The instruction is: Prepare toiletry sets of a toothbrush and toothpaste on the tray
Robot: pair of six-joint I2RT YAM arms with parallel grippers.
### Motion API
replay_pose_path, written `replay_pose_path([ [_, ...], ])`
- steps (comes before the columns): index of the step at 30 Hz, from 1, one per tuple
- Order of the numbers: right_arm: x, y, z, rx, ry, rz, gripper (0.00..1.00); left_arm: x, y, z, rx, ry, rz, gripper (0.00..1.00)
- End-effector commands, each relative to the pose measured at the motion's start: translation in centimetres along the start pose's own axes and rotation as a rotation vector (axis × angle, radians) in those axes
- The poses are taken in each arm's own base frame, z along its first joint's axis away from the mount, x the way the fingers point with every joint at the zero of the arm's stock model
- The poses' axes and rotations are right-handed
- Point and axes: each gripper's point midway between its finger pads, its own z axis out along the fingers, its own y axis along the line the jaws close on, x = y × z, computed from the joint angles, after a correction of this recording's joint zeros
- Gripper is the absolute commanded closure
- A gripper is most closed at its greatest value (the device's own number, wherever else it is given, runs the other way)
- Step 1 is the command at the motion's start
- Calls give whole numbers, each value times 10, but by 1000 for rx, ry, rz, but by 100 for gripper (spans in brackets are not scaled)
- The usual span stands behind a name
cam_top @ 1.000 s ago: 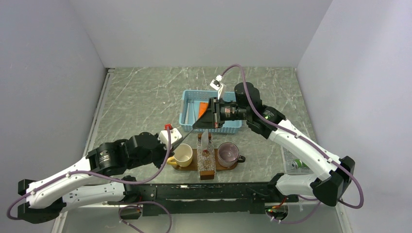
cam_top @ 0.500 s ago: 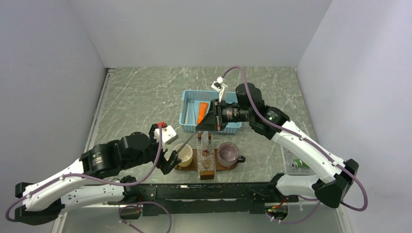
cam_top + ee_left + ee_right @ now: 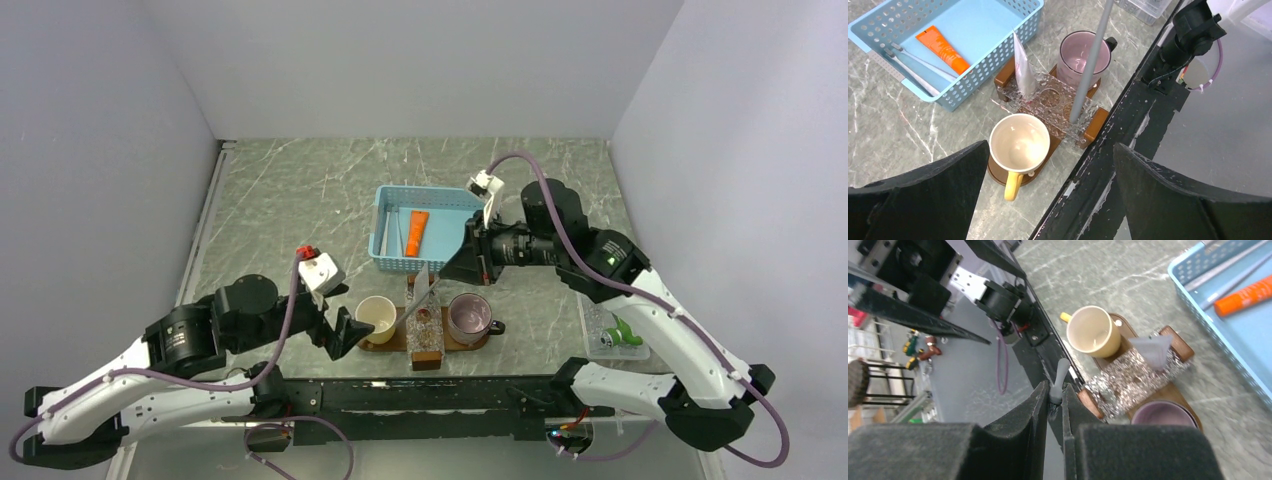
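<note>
The dark-brown tray point(image 3: 494, 327) lies near the front edge and carries a cream mug point(image 3: 377, 318), a clear studded holder point(image 3: 425, 330) and a purple mug point(image 3: 469, 317). My right gripper point(image 3: 452, 272) is shut on a pale toothbrush point(image 3: 1090, 65) that slants down, its lower end at the holder. In the right wrist view the fingers point(image 3: 1040, 400) pinch the toothbrush point(image 3: 1061, 372). A white tube point(image 3: 1023, 67) stands in the holder. My left gripper point(image 3: 345, 335) hangs open and empty just left of the cream mug point(image 3: 1019, 145). An orange toothpaste tube point(image 3: 416, 232) lies in the blue basket.
The light-blue mesh basket point(image 3: 390, 215) sits behind the tray and also holds loose toothbrushes point(image 3: 913, 65). A small clear plastic box point(image 3: 610, 340) with green items stands at the right. The black frame rail point(image 3: 420, 395) runs along the table's near edge.
My left gripper has opened and risen a little. My right gripper has swung right and nearer with the toothbrush, uncovering the basket.
</note>
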Motion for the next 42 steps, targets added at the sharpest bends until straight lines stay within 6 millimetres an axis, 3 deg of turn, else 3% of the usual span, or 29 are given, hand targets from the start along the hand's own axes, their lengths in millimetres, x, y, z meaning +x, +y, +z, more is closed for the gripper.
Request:
replay_pose_path([
  [1, 7, -8, -27, 98, 17, -103, 100, -10, 6, -1, -37, -71, -35, 1],
  [7, 16, -14, -38, 165, 42, -147, 100, 3, 17, 1, -89, -74, -49, 0],
  [17, 22, 2, -33, 200, 34, -223, 100, 16, 27, 0, -140, -43, -59, 1],
  [29, 16, -9, -11, 447, 40, -300, 100, 23, 54, -12, -294, -51, -95, 1],
  [42, 18, -15, 32, 480, 74, -292, 100, 31, 61, -21, -329, -53, -124, 1],
])
